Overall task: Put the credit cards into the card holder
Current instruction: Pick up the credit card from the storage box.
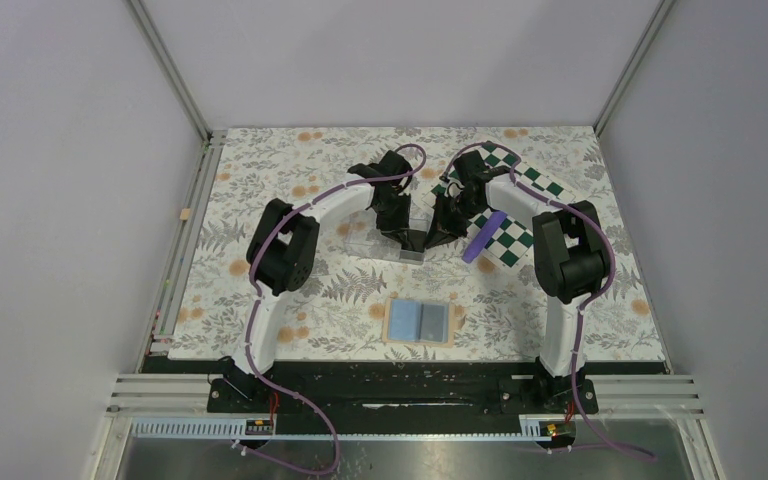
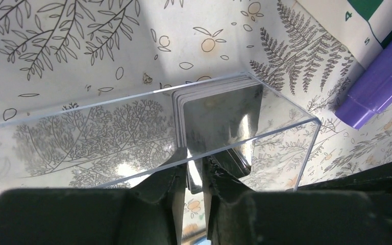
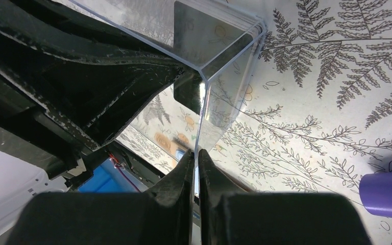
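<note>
- Top external view: only this view shows the whole card holder (image 1: 419, 321), a flat, tan-edged folding wallet. It lies open with two blue-grey panels facing up, close to the near edge of the flower-printed counter (image 1: 260, 180), midway between the two arm bases. Bare counter separates it from the clear plastic box (image 1: 372, 246) at mid-counter, where the left tool (image 1: 407, 240) and right tool (image 1: 436, 238) meet. A purple bar (image 1: 483, 238) lies on a green-and-white chequered mat (image 1: 520, 180), just right of them.
- Left wrist view: silvery credit cards (image 2: 219, 117) lie stacked flat at one end of the box. The left tool's fingers stand a narrow slit apart at the near wall. Whether they pinch a card cannot be told.
- Right wrist view: the right tool is pressed together on the box's thin end wall.
</note>
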`<act>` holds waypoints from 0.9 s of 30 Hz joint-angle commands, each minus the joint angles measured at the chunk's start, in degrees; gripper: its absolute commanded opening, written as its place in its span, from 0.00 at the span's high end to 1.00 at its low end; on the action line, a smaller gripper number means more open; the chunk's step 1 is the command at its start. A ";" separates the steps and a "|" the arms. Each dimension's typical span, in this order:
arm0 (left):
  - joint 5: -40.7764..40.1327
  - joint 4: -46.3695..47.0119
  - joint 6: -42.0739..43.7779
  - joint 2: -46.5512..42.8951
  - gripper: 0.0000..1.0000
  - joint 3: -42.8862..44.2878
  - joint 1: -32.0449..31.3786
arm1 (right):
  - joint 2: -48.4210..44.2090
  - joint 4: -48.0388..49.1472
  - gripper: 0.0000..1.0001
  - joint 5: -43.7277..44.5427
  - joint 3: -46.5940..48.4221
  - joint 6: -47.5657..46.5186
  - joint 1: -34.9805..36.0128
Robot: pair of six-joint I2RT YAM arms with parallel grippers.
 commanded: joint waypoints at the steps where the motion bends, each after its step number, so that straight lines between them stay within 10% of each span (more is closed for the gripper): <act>1: 0.01 1.56 -0.47 0.06 0.88 1.33 -0.52 | 0.68 -1.33 0.92 -1.46 -0.69 -0.78 0.12; 27: 3.51 5.14 -1.69 -7.81 1.00 -0.91 -1.28 | 0.76 -1.23 0.92 -1.65 -0.98 -0.70 0.12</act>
